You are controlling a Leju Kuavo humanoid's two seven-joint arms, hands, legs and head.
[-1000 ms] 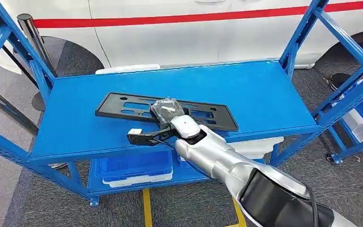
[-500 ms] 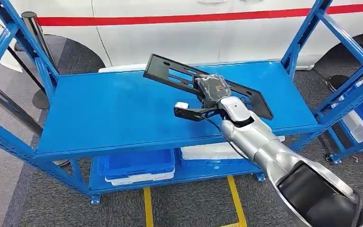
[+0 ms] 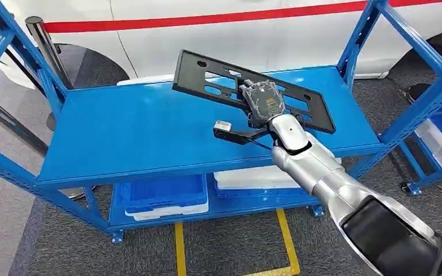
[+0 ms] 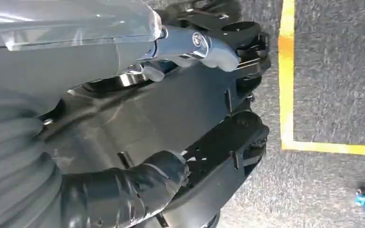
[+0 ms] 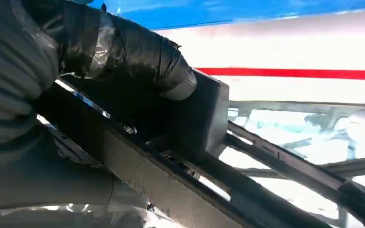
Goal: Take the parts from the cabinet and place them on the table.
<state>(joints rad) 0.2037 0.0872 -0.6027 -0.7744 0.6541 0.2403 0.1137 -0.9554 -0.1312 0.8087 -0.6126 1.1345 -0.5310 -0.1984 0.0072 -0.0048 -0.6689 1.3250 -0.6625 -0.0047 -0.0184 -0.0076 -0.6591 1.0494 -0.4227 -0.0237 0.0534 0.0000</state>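
The right hand (image 3: pixel 263 102) grips the long black plate (image 3: pixel 218 80) near its middle, lifted tilted above the blue shelf (image 3: pixel 138 132) — a one-handed hold, so it could swing or slip; the left hand (image 4: pixel 76 156) hangs, state unclear

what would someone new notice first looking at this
The right hand holding a long black slotted plastic frame tilted up above the blue shelf of the steel rack. Behind the rack stands a white car with a red stripe; blue bins sit on the lower shelf.
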